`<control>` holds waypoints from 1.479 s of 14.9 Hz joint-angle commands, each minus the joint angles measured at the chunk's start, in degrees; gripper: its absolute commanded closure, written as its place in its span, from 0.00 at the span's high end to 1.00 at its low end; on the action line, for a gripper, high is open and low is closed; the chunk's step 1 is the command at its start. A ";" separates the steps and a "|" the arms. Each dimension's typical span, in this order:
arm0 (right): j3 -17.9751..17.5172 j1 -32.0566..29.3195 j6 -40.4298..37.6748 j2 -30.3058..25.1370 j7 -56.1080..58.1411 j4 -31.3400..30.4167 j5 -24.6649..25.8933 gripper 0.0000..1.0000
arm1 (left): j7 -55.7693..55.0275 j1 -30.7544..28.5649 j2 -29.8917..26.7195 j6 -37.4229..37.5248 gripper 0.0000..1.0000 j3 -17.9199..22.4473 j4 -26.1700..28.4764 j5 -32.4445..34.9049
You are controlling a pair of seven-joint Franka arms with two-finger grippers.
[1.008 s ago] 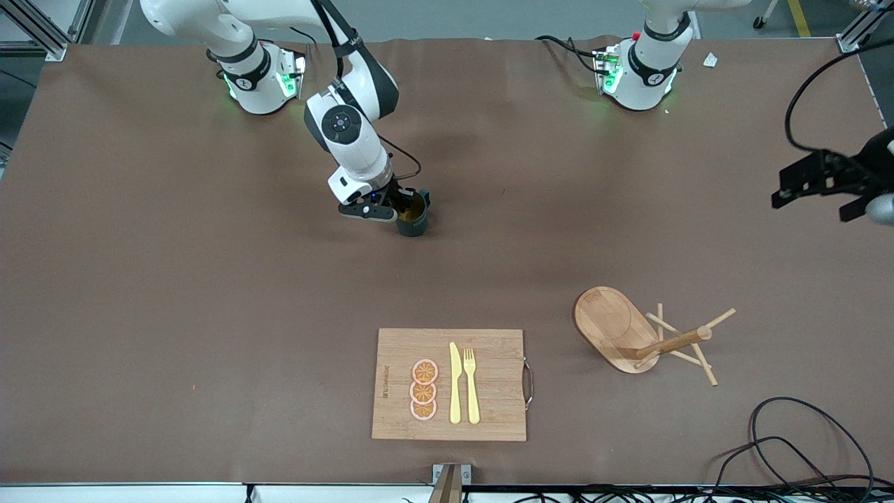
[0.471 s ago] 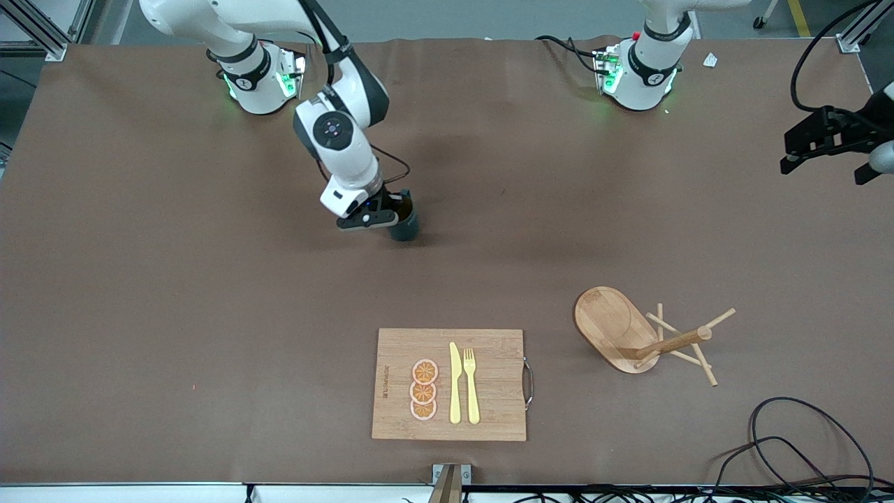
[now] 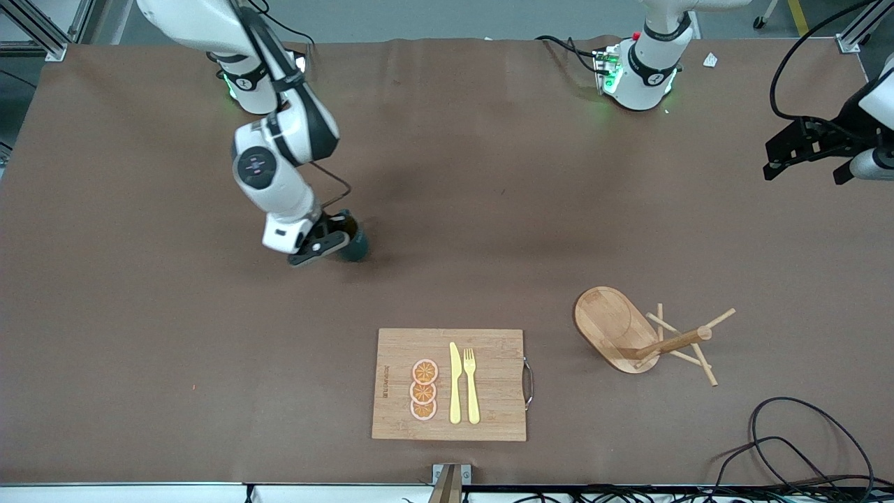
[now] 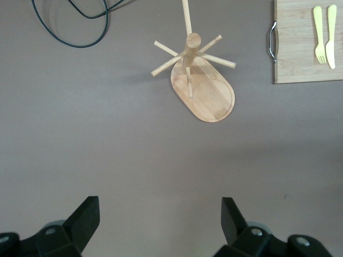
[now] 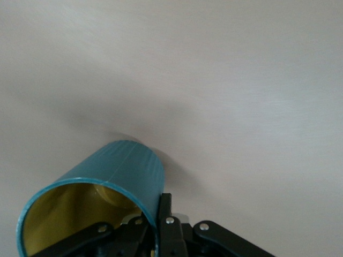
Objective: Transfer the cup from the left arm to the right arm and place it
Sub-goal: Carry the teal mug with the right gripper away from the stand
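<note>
The right gripper clamps the teal cup by its rim, farther from the camera than the cutting board. The left gripper waits, fingers spread, high above bare table.

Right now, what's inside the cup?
The cup, pinched at its rim by the right gripper, shows only yellow inside, nothing else. A finger hides a little of it.

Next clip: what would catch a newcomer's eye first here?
The right claw grips a small dark teal mug with a tan-yellow inside by its rim, over bare brown table. The left claw hangs open at the left arm's end. An upright wooden peg rack lies beside the bamboo cutting board.
</note>
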State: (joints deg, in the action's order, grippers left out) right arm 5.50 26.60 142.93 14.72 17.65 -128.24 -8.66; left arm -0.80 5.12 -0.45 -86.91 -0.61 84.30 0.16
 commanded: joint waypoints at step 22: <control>-2.60 -26.16 1.47 3.03 78.06 1.95 16.39 0.00 | -0.43 -2.31 -0.43 -0.72 1.00 0.61 1.48 1.07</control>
State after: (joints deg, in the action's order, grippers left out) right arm 4.46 1.26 144.27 17.70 93.91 -126.61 7.09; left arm -1.54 2.89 -0.37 -87.61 0.24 85.64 0.29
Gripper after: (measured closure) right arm 0.956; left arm 0.000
